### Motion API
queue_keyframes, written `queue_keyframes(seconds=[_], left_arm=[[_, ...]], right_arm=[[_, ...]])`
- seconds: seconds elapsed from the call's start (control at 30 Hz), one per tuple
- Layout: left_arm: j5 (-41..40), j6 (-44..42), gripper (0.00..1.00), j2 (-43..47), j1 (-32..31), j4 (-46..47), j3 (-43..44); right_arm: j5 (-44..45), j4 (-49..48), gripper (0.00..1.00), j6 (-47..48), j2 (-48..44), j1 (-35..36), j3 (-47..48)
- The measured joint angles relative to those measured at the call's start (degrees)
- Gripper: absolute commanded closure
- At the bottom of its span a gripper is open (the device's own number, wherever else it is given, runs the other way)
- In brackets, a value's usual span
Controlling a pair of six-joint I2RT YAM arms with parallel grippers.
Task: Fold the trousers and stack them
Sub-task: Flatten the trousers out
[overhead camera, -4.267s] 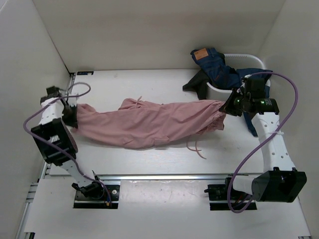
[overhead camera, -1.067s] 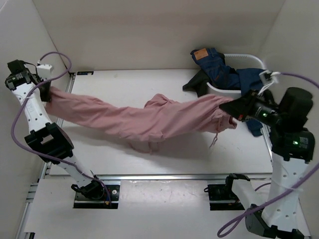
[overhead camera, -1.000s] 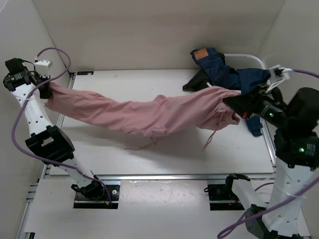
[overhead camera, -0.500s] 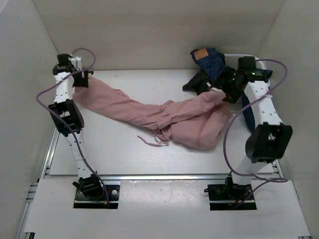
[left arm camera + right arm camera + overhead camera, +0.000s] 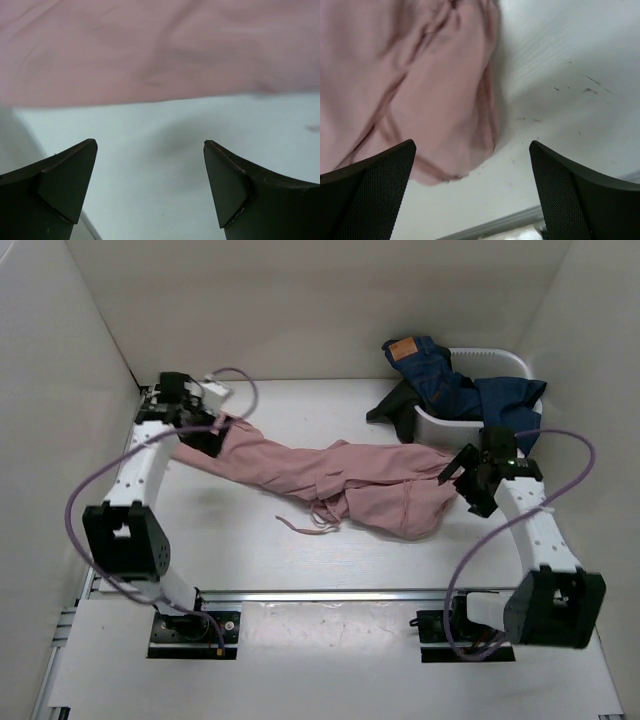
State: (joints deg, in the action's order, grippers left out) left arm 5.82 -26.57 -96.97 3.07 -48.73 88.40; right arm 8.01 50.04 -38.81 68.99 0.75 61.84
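Trousers [image 5: 350, 475] are down on the table [image 5: 250, 555], a rumpled pink strip running from far left to mid right. The left end is narrow and stretched. The right end is bunched into a wider folded-over lump. Not flat, not folded. A thin drawstring [image 5: 300, 527] loops out onto the table on the near side, around the middle.

Left gripper [image 5: 207, 438] hovers well above the left part of the cloth, in from its tip. In the wrist view, the left gripper [image 5: 150, 145] is spread wide with bare table between the fingers [image 5: 60, 185]. Pink fabric fills the top of that view, beyond the fingertips, so it's gripping nothing.

Right gripper [image 5: 460, 480] sits at the right end, just beside the bunched lump. In its wrist view, the right gripper [image 5: 472, 145] is also spread wide. One finger [image 5: 370, 192] is over the cloth side and the other is over bare table. A rounded pink edge lies below the gap, and nothing is pinched.

White basket [image 5: 500, 355] is in the far right corner, with blue jeans [image 5: 430, 380] heaped over its rim. A dark garment [image 5: 395, 405] hangs off its left side onto the table, close to the trousers' right end. Can't tell if they touch.
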Motion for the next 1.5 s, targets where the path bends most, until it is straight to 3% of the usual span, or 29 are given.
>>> queue_keyframes(seconds=[0.07, 0.17, 0.37, 0.57, 0.73, 0.8, 0.83, 0.87, 0.9, 0.93, 0.97, 1.07, 1.1, 1.23, 1.33, 1.5], left_arm=[[2.54, -3.26, 0.0, 6.27, -6.67, 1.2, -5.9], [6.56, -7.13, 0.0, 7.76, -17.94, 1.42, -11.5], [7.23, -10.62, 0.0, -2.12, -38.36, 6.03, -16.44], [3.72, -9.27, 0.0, -11.45, -49.51, 13.2, -17.09], [2.05, -5.79, 0.0, -15.82, -50.42, 16.87, -11.45], [2.05, -4.24, 0.02, -17.9, -50.36, 18.38, -9.05], [2.14, -3.34, 0.12, -18.95, -50.23, 19.1, -7.72], [2.27, -2.38, 0.29, -19.78, -50.05, 19.8, -6.71], [2.56, -1.36, 0.46, -20.63, -49.88, 20.7, -5.81], [2.91, -0.42, 0.81, -21.31, -49.62, 21.29, -5.09], [2.99, 0.48, 0.86, -21.9, -49.35, 21.86, -4.5], [2.29, 1.79, 0.86, -23.15, -48.83, 23.23, -3.32], [1.92, 2.1, 0.86, -23.19, -48.57, 23.47, -3.26], [1.38, 2.43, 0.86, -21.64, -45.92, 22.86, -4.72], [0.7, 0.59, 0.86, -15.8, -40.83, 17.86, -8.76], [-1.86, -4.44, 0.86, 2.12, -32.92, 5.33, -10.08]], right_arm=[[-2.64, -7.74, 0.01, -1.18, 2.99, -2.43, -6.84], [-7.04, -14.82, 0.01, -1.6, 10.82, -4.42, -11.32], [-11.96, -26.12, 0.01, -1.95, 16.76, -4.81, -11.56], [-13.09, -33.94, 0.01, -3.02, 20.72, -7.3, -11.87], [-12.87, -36.09, 0.1, -3.17, 23.69, -7.85, -11.39], [-12.9, -36.63, 0.22, -3.08, 23.87, -7.82, -11.43], [-12.98, -36.68, 0.28, -3.04, 24.06, -7.82, -11.45], [-13.11, -36.72, 0.43, -3.04, 24.17, -7.82, -11.5], [-13.14, -36.76, 0.49, -2.8, 24.17, -7.82, -11.58], [-13.25, -36.83, 0.55, -2.97, 24.09, -7.82, -11.87], [-13.31, -36.72, 0.62, -3.1, 23.96, -7.82, -12.24], [-13.64, -35.76, 0.66, -3.17, 22.21, -7.82, -13.68], [-13.73, -34.91, 0.76, -2.93, 21.11, -7.82, -13.94], [-13.7, -29.14, 0.99, -1.62, 13.46, -7.82, -13.99], [-14.05, -23.34, 1.0, -0.68, 6.03, -7.32, -13.73], [-17.97, -10.69, 1.0, -0.63, -8.5, -2.97, -13.49]])
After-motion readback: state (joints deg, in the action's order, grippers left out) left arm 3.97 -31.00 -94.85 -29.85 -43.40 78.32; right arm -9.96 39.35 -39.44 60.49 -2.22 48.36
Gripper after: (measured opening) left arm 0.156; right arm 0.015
